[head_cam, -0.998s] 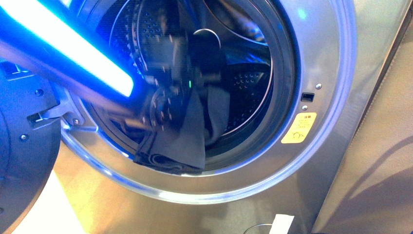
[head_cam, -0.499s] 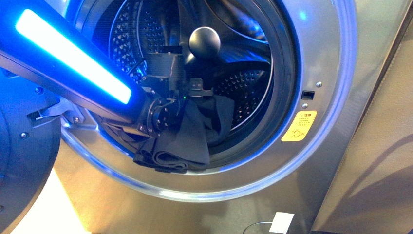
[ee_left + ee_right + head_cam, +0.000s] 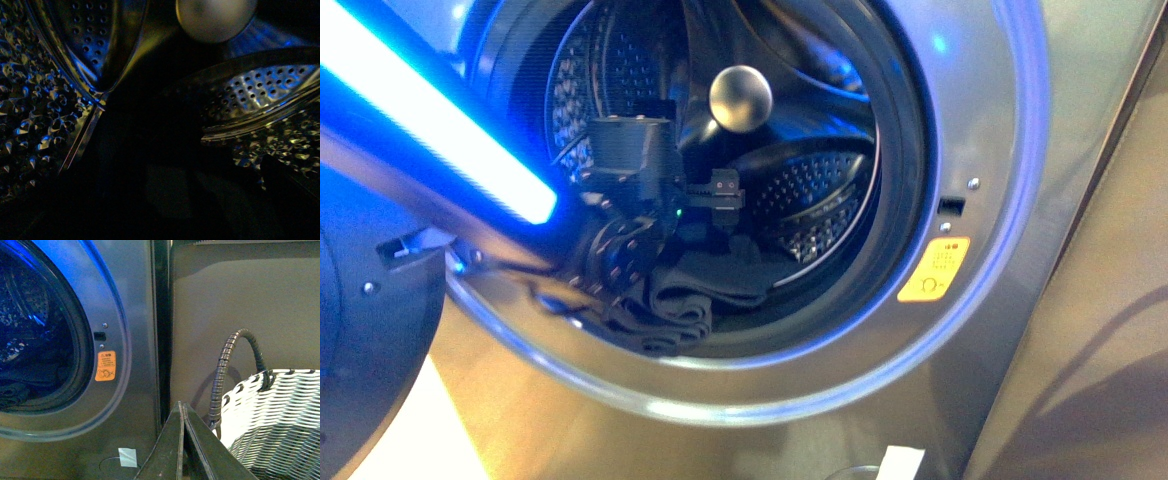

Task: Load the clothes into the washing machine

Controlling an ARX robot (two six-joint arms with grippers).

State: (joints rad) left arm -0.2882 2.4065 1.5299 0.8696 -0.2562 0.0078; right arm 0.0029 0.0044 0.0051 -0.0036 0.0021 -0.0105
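The washing machine (image 3: 980, 200) stands with its porthole open, lit blue. My left arm reaches into the drum, and the left gripper (image 3: 718, 193) is open with nothing between its fingers. Below it the dark clothes (image 3: 685, 295) lie crumpled, partly in the drum and partly over the black gasket's lower lip. The left wrist view is dim; it shows the perforated drum wall (image 3: 35, 115) and a paddle (image 3: 260, 90), with the lower part too dark to read. My right gripper (image 3: 183, 412) is shut and empty, outside the washing machine (image 3: 135, 305) and to its right.
The dark grey door (image 3: 360, 330) hangs open at the left. A round silver knob (image 3: 740, 97) sits at the drum's back. A white woven basket (image 3: 280, 415) with a grey ribbed handle (image 3: 222, 370) stands right of the machine, against a brown wall.
The clothes hung draped from the left gripper over the gasket; now they have dropped free and lie lower at the drum's lip. The left arm has shifted left.
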